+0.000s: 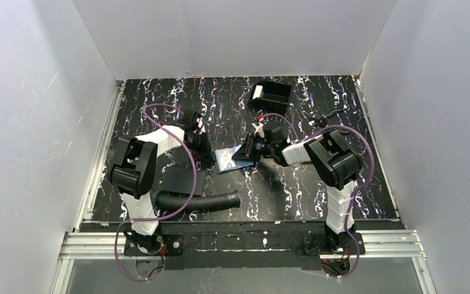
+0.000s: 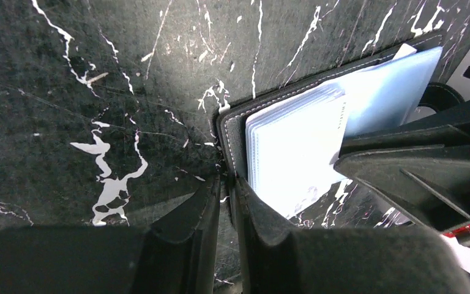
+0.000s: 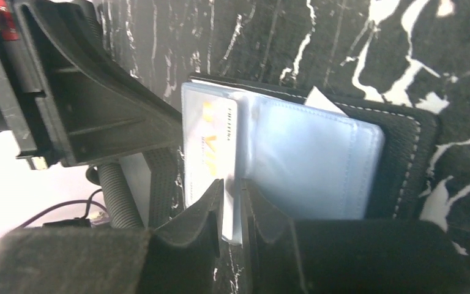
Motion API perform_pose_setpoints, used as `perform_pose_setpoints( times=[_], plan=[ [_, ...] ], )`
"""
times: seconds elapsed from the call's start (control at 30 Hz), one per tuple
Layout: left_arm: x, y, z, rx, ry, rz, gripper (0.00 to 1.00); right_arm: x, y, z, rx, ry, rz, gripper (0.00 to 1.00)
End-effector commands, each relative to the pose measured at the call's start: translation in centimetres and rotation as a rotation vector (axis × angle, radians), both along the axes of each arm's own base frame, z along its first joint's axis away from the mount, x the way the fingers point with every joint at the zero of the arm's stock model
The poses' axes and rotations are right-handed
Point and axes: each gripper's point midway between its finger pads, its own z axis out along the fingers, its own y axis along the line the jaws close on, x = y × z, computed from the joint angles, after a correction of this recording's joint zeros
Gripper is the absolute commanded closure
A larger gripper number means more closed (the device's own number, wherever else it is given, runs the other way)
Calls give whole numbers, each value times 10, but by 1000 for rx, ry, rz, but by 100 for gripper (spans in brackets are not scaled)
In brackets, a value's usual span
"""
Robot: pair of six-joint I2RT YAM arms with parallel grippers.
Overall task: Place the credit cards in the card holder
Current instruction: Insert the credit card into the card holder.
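We find the black stitched card holder [image 1: 233,160] lying open on the table [image 1: 294,184], its clear sleeves [image 3: 318,153] fanned up; one pale, orange-lettered credit card [image 3: 211,147] sits among them.

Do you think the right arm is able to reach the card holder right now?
Likely yes: the right gripper sits at the open card holder, straddling a clear sleeve, nothing blocking it.
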Motion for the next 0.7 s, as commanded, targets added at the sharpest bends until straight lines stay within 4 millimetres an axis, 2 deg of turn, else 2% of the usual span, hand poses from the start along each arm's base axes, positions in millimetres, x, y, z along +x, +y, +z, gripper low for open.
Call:
perform_pose_setpoints(
  times=[0.0,0.17,0.5,0.67],
  plan=[
    [-19,14,-13,75,58,-9,85,3,-3,3,-44,-36,17,77],
    [-19,7,-14,39,63,-4,87,1,4,2,-16,-30,33,83],
    [-17,-2,-16,-7,80,1,88,-5,27,31,120,-31,71,88],
    [-17,4,-11,28,71,-8,86,7,12,33,61,-40,43,86]
  ],
)
